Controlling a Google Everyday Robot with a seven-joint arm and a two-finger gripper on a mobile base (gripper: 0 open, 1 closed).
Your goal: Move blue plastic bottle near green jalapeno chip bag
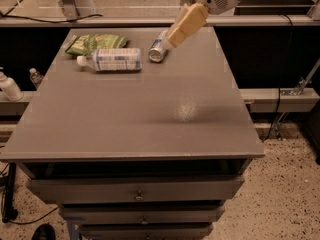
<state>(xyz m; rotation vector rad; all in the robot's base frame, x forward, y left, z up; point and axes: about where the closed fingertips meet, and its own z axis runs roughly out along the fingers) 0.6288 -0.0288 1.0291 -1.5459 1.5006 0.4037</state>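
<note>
Well left of the pincer [173,37], the blue plastic bottle [112,60] lies touching the green jalapeno chip bag [95,42]; pincer spread unclear.

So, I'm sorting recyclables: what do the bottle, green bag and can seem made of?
Clear blue-labelled plastic bottle: see-through plastic, glossy wrap label, white cap. Crinkled green chip bag: thin creased film, possibly foil-lined. Small silver-blue can: probably aluminium, from its shiny rim. The gripper is moving up and away from the can.
</note>
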